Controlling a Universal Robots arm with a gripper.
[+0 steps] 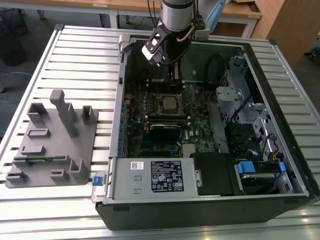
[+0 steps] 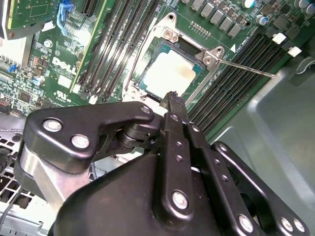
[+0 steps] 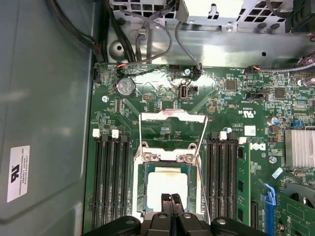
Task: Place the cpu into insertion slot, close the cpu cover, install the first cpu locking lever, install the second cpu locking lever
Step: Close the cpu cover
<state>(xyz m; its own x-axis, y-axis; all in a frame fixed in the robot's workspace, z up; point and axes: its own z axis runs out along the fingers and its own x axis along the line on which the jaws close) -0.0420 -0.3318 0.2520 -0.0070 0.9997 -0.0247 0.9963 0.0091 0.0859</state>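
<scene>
Work inside an open black metal computer case (image 1: 200, 215) on a slatted aluminium table (image 1: 75, 55): the small flat square silver-grey cpu (image 3: 167, 186) lay in the square black-and-silver insertion slot (image 3: 138, 194) on the green motherboard (image 3: 236, 123). The thin silver window-framed cpu cover (image 3: 172, 115) stood swung up beyond it (chip fully exposed), and a thin metal locking lever (image 3: 204, 196) ran unlatched beside the socket. The black gripper (image 3: 172, 199) hung over the chip's edge, fingers pressed together, holding nothing; whether it touched the chip could not be told.
</scene>
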